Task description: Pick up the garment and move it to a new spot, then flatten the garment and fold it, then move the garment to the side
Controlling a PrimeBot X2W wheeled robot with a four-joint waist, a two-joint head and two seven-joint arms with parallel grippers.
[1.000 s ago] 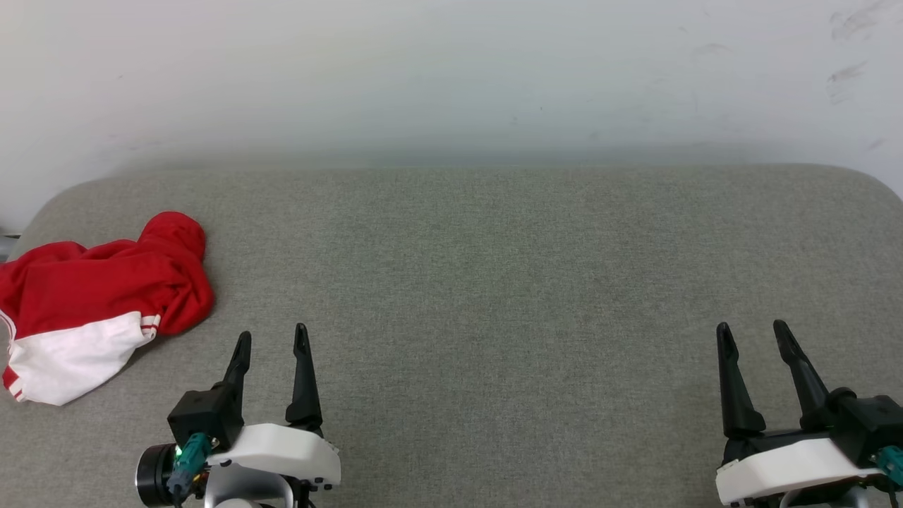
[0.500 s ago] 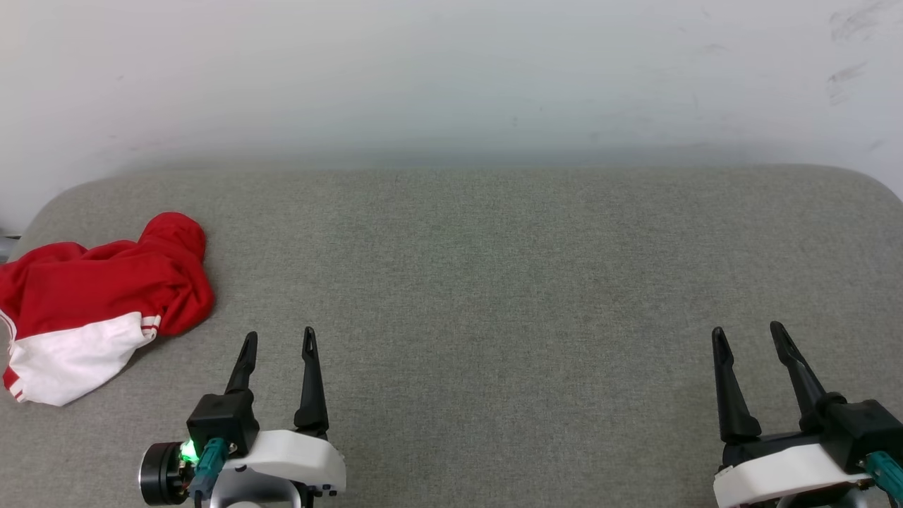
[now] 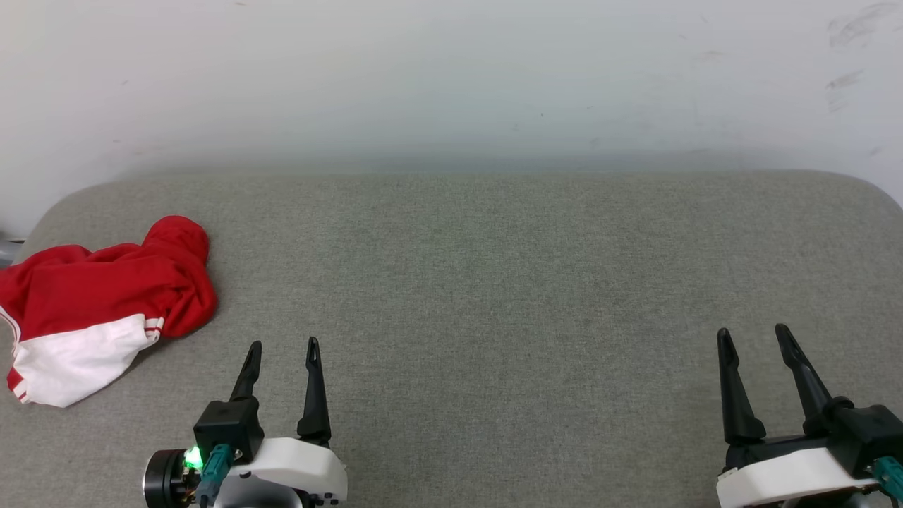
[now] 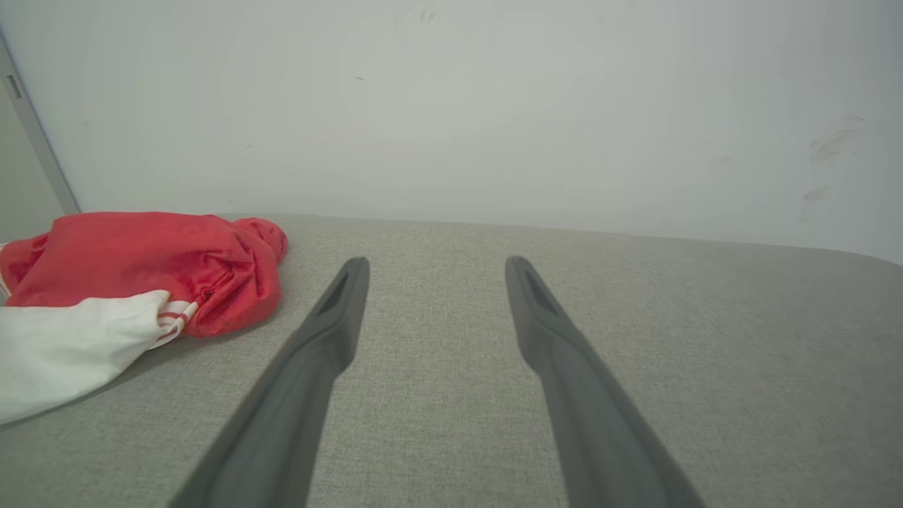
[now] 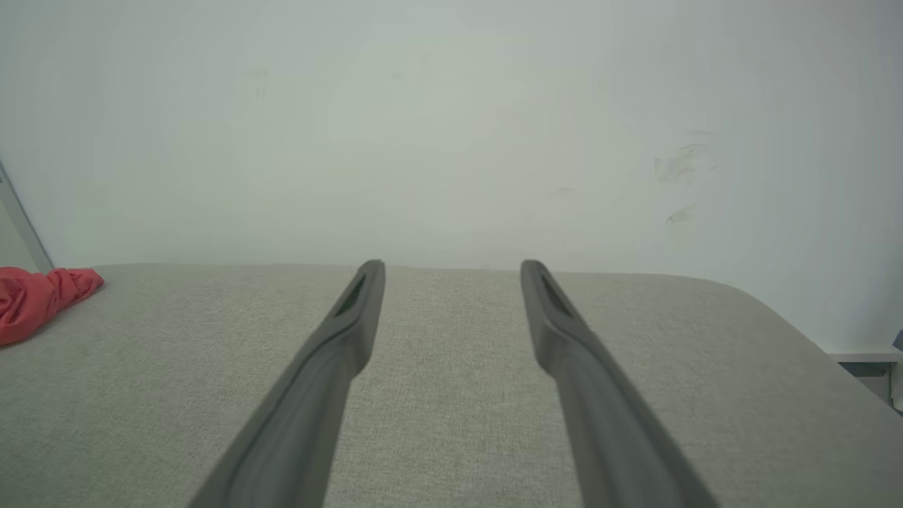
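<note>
Left gripper (image 3: pixel 283 344) seemingly drew back from garment (image 3: pixel 106 289).

open grey surface (image 3: pixel 494 282), garment (image 3: pixel 106 296) left, wall (image 3: pixel 451 70) behind

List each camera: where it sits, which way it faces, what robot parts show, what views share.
Head view: on the head, looking forward and down at the grey cushion and white wall; left tool and right tool show, open.
Left wrist view: on the left wrist, looking along its own fingers across the cushion to the wall.
Right wrist view: on the right wrist, likewise along its fingers.
Shared: the red-and-white garment, at the left in all three.
</note>
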